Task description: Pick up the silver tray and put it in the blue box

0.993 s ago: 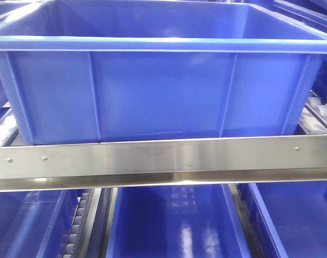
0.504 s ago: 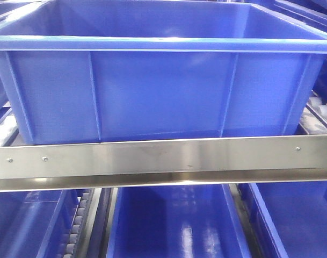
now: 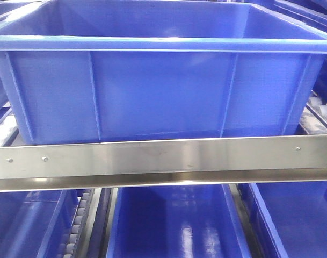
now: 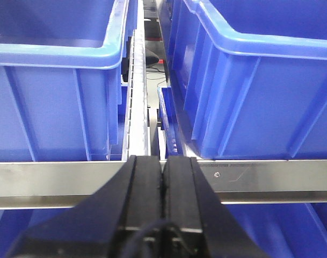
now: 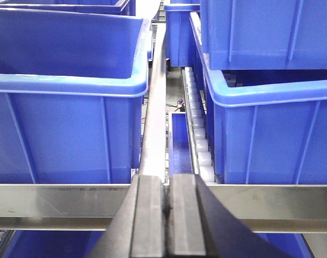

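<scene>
The blue box (image 3: 158,91) fills the front view, a large ribbed crate on a rack shelf behind a steel rail. It also shows in the left wrist view (image 4: 260,91) at the right and in the right wrist view (image 5: 66,97) at the left. The silver tray is out of view in every frame. My left gripper (image 4: 162,166) is shut and empty, its black fingers pressed together just before the rail. My right gripper (image 5: 167,185) is shut and empty, also at the rail, between two crates.
A steel front rail (image 3: 163,161) crosses the rack. More blue crates stand beside the box (image 4: 50,91) (image 5: 276,123) and on the shelf below (image 3: 174,226). Roller tracks (image 5: 198,134) and a metal divider (image 5: 155,107) run between the crates.
</scene>
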Controlling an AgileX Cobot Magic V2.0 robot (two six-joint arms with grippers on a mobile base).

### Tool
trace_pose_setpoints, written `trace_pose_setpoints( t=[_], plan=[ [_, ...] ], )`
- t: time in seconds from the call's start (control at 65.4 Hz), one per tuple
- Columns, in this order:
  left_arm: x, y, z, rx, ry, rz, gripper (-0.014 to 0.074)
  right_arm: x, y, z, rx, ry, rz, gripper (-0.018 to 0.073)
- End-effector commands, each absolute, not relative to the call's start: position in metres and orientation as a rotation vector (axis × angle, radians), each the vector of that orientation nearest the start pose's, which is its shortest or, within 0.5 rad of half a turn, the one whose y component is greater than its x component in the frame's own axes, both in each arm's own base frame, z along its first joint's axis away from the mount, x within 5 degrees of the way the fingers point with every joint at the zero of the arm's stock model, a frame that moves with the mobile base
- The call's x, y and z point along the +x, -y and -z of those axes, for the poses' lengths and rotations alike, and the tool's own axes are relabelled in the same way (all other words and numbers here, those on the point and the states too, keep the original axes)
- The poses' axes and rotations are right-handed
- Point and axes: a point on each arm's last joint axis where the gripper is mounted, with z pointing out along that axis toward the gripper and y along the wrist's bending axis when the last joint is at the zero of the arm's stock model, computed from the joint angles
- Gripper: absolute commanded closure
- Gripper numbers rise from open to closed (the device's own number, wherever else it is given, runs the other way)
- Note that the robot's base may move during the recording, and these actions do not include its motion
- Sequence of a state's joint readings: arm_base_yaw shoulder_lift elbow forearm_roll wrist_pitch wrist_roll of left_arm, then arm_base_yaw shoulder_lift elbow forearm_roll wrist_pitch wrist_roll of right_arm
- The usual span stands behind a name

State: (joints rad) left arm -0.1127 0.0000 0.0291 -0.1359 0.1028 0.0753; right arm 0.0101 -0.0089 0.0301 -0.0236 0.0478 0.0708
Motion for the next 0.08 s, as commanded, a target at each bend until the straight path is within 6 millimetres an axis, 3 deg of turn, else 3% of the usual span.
trace_pose_setpoints(
  t=[0.0, 0.061],
  plan=[
    [0.0578, 0.007, -0.2025, 0.047, -1.535, 0.142, 0.0701, 0.0548, -0.0003, -0.2079, 0.024, -1.44, -0.034, 0.051],
    [0.0578, 0.007, -0.2025, 0.047, -1.535, 0.142, 0.0701, 0.0548, -0.0003, -0.2079, 0.024, -1.44, -0.034, 0.051]
  ],
)
